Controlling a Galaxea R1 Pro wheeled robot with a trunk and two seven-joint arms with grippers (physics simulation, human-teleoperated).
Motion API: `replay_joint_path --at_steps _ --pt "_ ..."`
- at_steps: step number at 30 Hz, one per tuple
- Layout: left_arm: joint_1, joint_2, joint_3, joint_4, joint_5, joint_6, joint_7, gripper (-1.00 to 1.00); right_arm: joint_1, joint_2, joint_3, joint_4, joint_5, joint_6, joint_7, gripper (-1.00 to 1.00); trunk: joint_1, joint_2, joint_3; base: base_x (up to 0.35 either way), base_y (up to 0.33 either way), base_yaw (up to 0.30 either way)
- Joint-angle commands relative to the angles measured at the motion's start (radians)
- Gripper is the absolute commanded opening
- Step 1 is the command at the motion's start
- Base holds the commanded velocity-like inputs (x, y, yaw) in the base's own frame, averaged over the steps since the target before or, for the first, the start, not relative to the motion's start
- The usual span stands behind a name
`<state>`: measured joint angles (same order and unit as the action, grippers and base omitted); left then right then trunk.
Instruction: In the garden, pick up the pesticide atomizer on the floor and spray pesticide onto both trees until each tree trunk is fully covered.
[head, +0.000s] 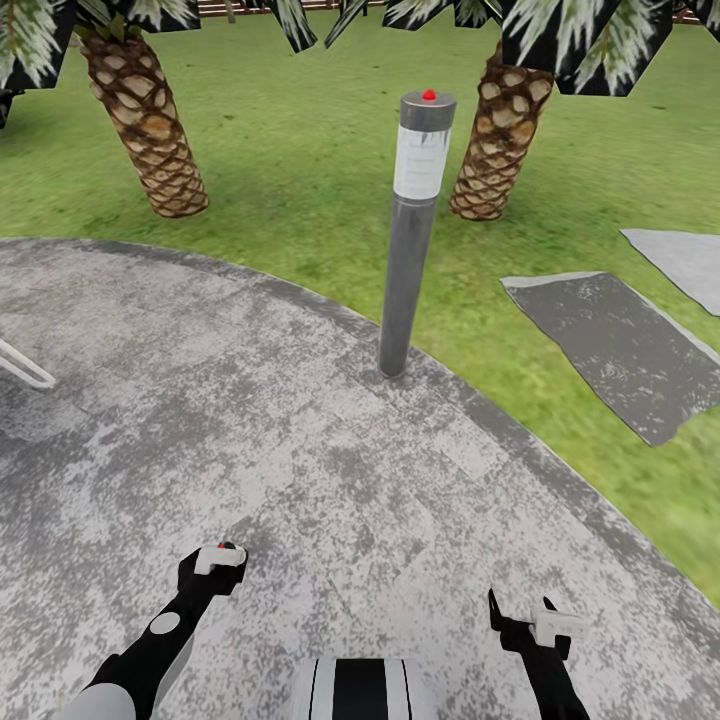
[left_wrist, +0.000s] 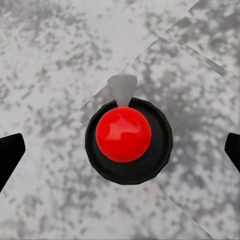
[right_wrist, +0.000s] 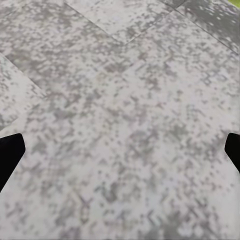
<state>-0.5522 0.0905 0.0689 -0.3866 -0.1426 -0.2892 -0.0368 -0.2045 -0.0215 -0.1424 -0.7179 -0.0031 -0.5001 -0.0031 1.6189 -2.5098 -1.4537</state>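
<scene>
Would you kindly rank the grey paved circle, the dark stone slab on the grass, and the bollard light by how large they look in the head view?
1. Grey paved circle, by far the largest.
2. Dark stone slab.
3. Bollard light, tall but slim; against the slab, the order is less certain, since the two lie at different depths.

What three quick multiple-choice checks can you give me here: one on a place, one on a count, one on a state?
1. Where does the grey post stand?
A. among the palms
B. at the paving's edge
C. on a stepping slab

2. How many scaly palm trunks show?
A. one
B. two
C. four

3. How are the right gripper's jaws?
A. open, empty
B. shut on a can
C. shut on nothing

Answers:
1. B: its base sits just inside the paving's rim.
2. B: one stands on each side of the post.
3. A: the tips are apart, with bare paving between them.
</scene>
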Motion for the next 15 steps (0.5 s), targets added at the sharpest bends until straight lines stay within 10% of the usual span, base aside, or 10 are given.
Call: replay_joint_path --at_steps 1,15 --pt "0.000 0.000 0.000 0.000 0.000 0.000 0.000 1.00 0.000 0.000 0.000 0.000 0.000 0.000 0.000 1.00 0.000 0.000 0.000 0.005 -0.003 0.000" --pt "0.000 0.000 -0.001 0.001 0.000 0.000 0.000 1.00 0.000 0.000 0.000 0.000 0.000 0.000 0.000 1.00 0.001 -0.001 -0.012 0.000 0.000 0.000"
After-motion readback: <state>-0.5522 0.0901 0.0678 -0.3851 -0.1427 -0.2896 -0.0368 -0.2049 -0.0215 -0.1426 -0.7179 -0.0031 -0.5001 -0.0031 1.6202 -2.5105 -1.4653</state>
